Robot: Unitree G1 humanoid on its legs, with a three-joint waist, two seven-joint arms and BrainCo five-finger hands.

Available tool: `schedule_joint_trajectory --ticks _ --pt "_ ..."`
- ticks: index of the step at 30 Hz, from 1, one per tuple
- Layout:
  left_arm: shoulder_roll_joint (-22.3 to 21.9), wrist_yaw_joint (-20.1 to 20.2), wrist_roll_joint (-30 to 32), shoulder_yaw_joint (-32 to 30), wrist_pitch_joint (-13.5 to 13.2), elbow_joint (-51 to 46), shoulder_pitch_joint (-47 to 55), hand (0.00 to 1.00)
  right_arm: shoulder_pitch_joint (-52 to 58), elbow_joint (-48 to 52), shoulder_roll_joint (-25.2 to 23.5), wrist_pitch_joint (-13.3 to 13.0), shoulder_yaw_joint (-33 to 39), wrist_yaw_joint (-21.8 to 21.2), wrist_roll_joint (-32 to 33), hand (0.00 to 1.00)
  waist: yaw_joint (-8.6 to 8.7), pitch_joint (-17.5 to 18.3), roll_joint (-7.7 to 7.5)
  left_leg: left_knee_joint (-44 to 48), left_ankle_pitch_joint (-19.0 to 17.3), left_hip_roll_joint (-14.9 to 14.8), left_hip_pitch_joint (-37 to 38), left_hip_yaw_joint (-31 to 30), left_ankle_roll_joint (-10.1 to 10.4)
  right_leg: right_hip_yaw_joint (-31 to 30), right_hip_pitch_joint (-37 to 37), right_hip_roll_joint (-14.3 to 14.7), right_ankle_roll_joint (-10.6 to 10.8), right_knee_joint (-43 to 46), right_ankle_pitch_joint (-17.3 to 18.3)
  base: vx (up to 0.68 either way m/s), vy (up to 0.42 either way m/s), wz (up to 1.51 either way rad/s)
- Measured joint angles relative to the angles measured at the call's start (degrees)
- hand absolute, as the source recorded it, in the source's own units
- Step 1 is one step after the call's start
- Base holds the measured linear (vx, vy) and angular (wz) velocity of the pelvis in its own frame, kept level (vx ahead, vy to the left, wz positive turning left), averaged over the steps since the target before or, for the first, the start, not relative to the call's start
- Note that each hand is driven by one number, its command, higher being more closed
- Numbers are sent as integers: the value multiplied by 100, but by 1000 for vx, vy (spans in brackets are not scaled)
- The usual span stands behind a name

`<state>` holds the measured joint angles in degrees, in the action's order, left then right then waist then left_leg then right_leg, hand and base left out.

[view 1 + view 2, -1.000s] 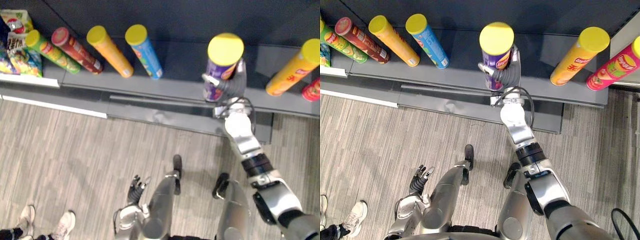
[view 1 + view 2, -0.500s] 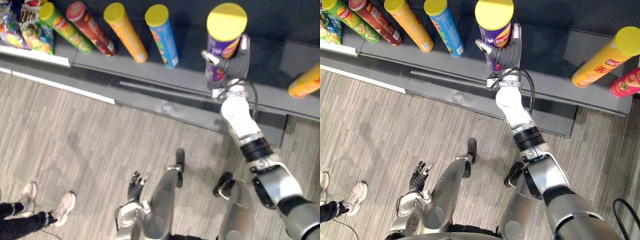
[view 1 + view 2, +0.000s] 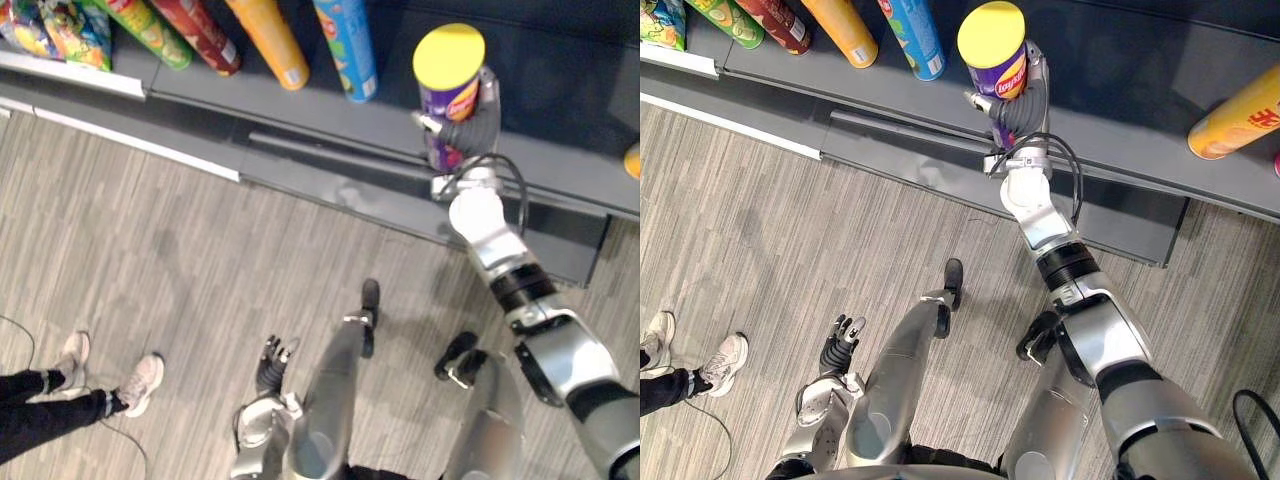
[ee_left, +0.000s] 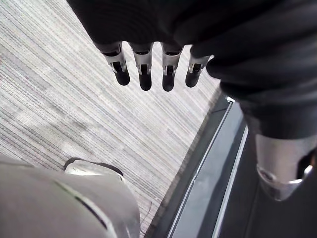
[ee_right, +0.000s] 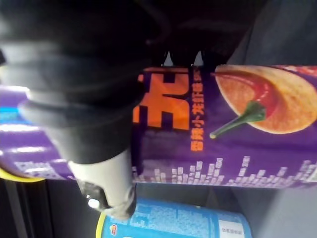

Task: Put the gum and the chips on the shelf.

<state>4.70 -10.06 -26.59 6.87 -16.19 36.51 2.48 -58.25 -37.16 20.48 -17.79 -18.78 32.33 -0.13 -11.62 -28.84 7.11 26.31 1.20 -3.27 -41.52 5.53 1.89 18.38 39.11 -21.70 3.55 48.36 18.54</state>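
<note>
The purple chips can (image 3: 995, 60) has come lower, its base still held above the shelf (image 3: 1120, 130) near the front edge, just right of the blue can (image 3: 915, 35). The right hand (image 3: 1018, 112) stays wrapped round it, so letting go looks next. The left hand (image 3: 272, 362) hangs with loose fingers.

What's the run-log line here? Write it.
right hand: shut on purple yellow-lidded chips can | can: upright at grey shelf | left hand: open, idle
</note>
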Motion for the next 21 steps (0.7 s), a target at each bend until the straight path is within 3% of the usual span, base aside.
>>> schedule_joint_trajectory --ticks 5,21 --pt "15 35 -15 -3 -54 1 0 0 -183 -208 248 -148 -75 241 0 100 -67 -2 6 45 0 -36 -137 0 -1 -7 141 28 -10 27 4 21 -50 -2" --pt "11 39 -37 2 -127 38 -2 0 -647 -521 621 -113 -206 845 -217 100 -262 -41 89 188 -34 -137 -359 6 3 -25 350 102 -51 104 28 19 -56 -2"
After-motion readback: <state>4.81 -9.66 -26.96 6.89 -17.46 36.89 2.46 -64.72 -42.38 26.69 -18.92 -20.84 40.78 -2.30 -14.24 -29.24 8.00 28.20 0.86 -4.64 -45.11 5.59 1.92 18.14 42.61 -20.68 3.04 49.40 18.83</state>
